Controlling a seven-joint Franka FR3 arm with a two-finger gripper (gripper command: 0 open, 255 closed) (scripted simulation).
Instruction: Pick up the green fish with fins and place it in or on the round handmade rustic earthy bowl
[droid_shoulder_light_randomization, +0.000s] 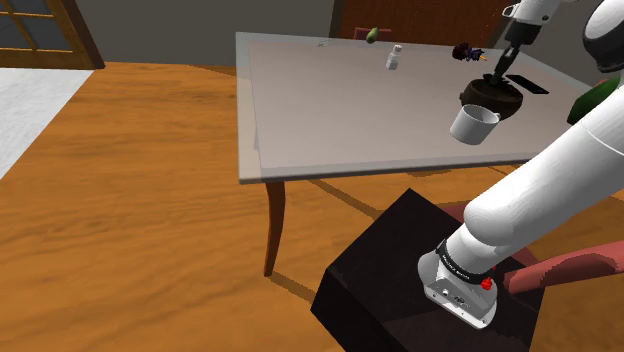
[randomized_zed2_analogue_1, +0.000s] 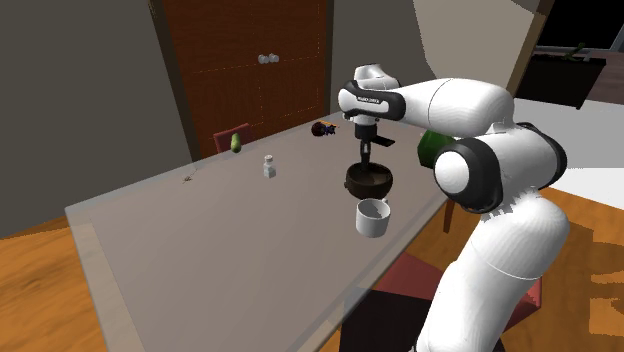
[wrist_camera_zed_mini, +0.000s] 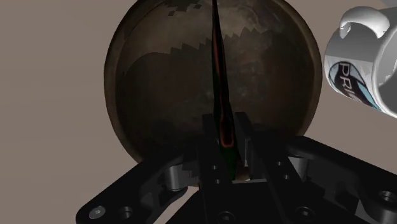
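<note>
The round dark brown bowl (wrist_camera_zed_mini: 165, 89) lies directly under my gripper (wrist_camera_zed_mini: 224, 137). The fingers are shut on the fish (wrist_camera_zed_mini: 219, 76), which I see edge-on as a thin dark green blade with a red rim, hanging over the bowl's middle. In the shoulder view the gripper (droid_shoulder_light_randomization: 498, 68) stands just above the bowl (droid_shoulder_light_randomization: 490, 97) near the table's right side. From the second exterior view the gripper (randomized_zed2_analogue_1: 367, 152) points straight down over the bowl (randomized_zed2_analogue_1: 368, 180).
A white mug (droid_shoulder_light_randomization: 472, 124) (randomized_zed2_analogue_1: 372, 217) (wrist_camera_zed_mini: 366, 63) stands right beside the bowl. Further back on the grey table (droid_shoulder_light_randomization: 340, 110) are a small white bottle (droid_shoulder_light_randomization: 393, 58), a purple object (droid_shoulder_light_randomization: 465, 51), a flat black item (droid_shoulder_light_randomization: 527, 84) and a green pear-like object (droid_shoulder_light_randomization: 371, 35).
</note>
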